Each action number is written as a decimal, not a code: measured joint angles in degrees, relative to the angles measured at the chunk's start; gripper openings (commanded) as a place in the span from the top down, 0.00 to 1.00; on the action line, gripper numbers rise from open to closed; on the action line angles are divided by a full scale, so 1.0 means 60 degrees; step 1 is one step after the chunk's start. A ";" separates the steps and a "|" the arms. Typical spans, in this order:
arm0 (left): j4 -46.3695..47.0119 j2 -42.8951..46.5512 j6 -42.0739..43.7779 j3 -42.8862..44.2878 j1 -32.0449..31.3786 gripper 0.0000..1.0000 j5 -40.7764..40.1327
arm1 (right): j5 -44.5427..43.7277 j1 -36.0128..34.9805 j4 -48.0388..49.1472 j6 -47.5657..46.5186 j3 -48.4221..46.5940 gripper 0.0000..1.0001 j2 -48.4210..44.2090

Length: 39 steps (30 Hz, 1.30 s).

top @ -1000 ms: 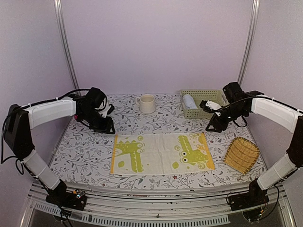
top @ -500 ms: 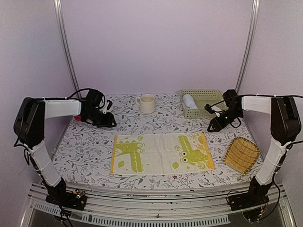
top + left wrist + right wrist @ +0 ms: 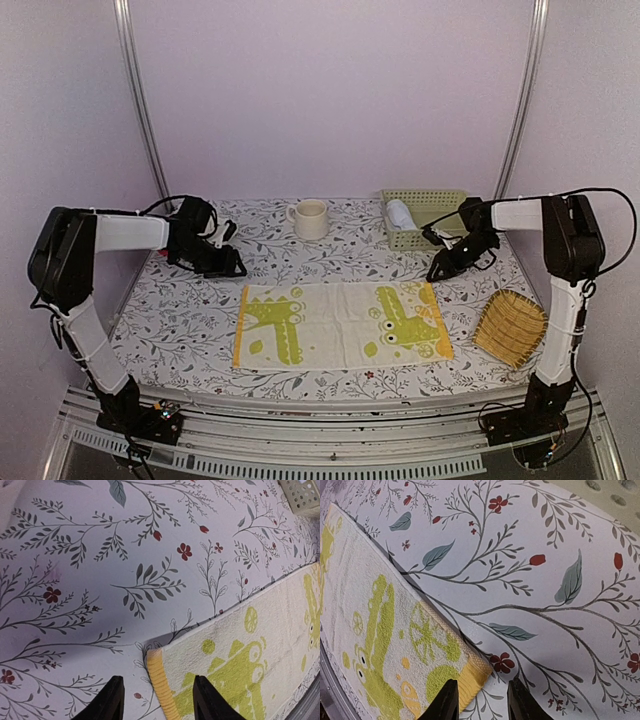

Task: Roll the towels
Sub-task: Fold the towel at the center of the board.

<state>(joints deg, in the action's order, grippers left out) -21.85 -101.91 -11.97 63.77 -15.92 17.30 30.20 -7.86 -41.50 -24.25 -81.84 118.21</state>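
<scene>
Now the patterned towel (image 3: 340, 322) lies flat on the bench (image 3: 180, 320), long axis left-right; my left hand (image 3: 229, 266) gapes empty at its far-left corner; right hand (image 3: 438, 269), narrower, empty, at far-right.

We find soft, even light falling from above in the overhead view; the tabletop (image 3: 330, 262) carries no glare and only faint shadows. Both wrist views are bright and crisp mid-frame. The left gripper (image 3: 156, 700) and right gripper (image 3: 479, 700), at 6 o'clock, read as dark shapes with little detail, and the basket (image 3: 610, 487) at 1 o'clock blurs.
</scene>
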 measured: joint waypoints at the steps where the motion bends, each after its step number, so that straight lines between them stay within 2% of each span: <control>1: 0.0000 0.0000 0.0000 -0.0004 0.0000 0.52 0.0026 | 0.0062 0.0000 -0.0055 0.0011 -0.0044 0.66 0.0091; 16: 0.0015 -0.0153 0.0000 -0.0138 0.0000 0.56 0.0113 | 0.0678 -0.0255 -0.0739 0.0189 -0.0834 0.73 0.0911; 20: 0.0004 -0.0229 0.0007 -0.0138 0.0000 0.57 0.0117 | 0.0714 -0.0273 -0.0765 0.0248 -0.1038 0.80 0.1027; 24: 0.0004 -0.0233 0.0011 -0.0138 0.0000 0.58 0.0109 | 0.0634 -0.0273 -0.0729 0.0342 -0.1151 0.93 0.1027; 27: 0.0000 -0.0233 0.0029 -0.0138 0.0000 0.58 0.0076 | 0.0488 -0.0273 -0.0692 0.0408 -0.1169 0.97 0.1027; 34: -0.0015 -0.0233 0.0069 -0.0138 0.0000 0.58 0.0004 | -0.0029 -0.0273 -0.0499 0.0412 -0.1166 0.96 0.1020; 39: -0.0036 -0.0233 0.0084 -0.0138 0.0000 0.58 0.0000 | -0.0481 -0.0382 -0.0310 0.0368 -0.1071 0.85 0.0863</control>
<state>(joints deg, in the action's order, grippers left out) -22.06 -103.31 -11.46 62.94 -15.92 17.30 27.31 -10.15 -43.35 -22.04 -88.27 123.39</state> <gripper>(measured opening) 0.418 0.104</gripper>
